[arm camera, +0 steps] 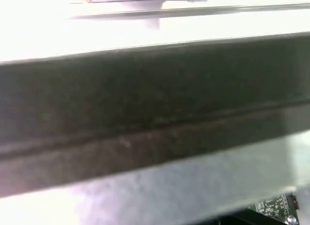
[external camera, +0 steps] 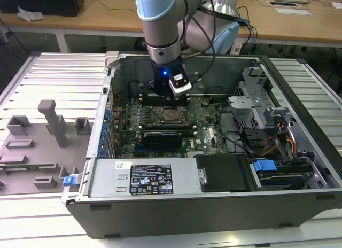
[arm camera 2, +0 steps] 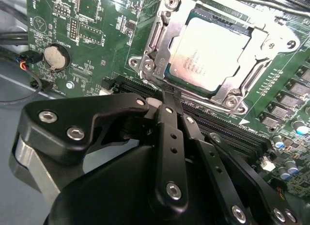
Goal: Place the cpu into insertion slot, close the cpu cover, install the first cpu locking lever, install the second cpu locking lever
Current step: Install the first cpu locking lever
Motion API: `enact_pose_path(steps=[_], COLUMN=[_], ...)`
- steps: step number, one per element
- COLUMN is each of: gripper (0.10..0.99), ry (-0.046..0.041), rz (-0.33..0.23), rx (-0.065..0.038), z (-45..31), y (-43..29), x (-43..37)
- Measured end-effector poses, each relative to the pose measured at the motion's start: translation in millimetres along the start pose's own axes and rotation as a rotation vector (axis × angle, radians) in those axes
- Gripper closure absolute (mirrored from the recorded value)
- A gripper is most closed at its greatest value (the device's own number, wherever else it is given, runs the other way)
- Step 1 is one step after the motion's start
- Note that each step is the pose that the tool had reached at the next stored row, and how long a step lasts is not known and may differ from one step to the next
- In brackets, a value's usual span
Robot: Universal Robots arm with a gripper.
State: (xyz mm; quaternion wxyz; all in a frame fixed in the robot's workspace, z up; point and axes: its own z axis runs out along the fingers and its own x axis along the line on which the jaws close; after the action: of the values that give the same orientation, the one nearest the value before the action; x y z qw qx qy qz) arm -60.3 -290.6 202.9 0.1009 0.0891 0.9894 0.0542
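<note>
Cpu (arm camera 2: 209,54): seated in socket, cpu cover (arm camera 2: 160,38) closed over it. Pincer (arm camera 2: 167,96): fingers together, empty, tips beside socket edge; levers indistinct.

A round coin battery (arm camera 2: 56,57) sits on the green motherboard (arm camera 2: 97,36)

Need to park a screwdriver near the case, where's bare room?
Free: the ribbed aluminium table on the exterior view's left of the computer case, behind the grey fixture block. Crowded: the motherboard around the cpu, under the gripper.
</note>
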Motion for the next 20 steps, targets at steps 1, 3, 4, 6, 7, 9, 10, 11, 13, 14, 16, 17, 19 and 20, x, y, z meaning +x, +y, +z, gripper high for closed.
enact_pose_path(steps=[1,3,4,6,7,9,10,11,13,14,16,17,19,20], gripper=[0.98,0.98,0.98,0.98,0.98,0.98,0.98,0.98,0.98,0.98,0.98,0.98,0.98,0.98], ry=[-0.0008,-0.0032,-0.0049,-0.0086,-0.0098,-0.0116,-0.0122,-0.0127,-0.0131,-0.0131,-0.0104,0.0001,0.0356,0.0532], rz=[-0.001,-0.004,-0.007,-0.011,-0.012,-0.015,-0.015,-0.016,-0.016,-0.016,-0.016,-0.016,-0.014,-0.013], rx=[0.004,0.019,0.03,0.05,0.058,0.068,0.071,0.074,0.075,0.075,0.076,0.078,0.084,0.088], z=[-0.8,-2.6,-3.3,-5.0,-6.3,-10.7,-12.6,-13.9,-14.1,-14.1,-14.1,-14.0,-13.6,-13.4], y=[0.1,0.3,0.4,0.6,0.8,1.3,1.6,1.7,1.8,1.8,1.8,1.8,2.0,2.1], x=[-0.2,-0.5,-0.7,-1.0,-1.2,-2.1,-2.5,-2.7,-2.8,-2.8,-2.8,-2.9,-3.9,-4.5])
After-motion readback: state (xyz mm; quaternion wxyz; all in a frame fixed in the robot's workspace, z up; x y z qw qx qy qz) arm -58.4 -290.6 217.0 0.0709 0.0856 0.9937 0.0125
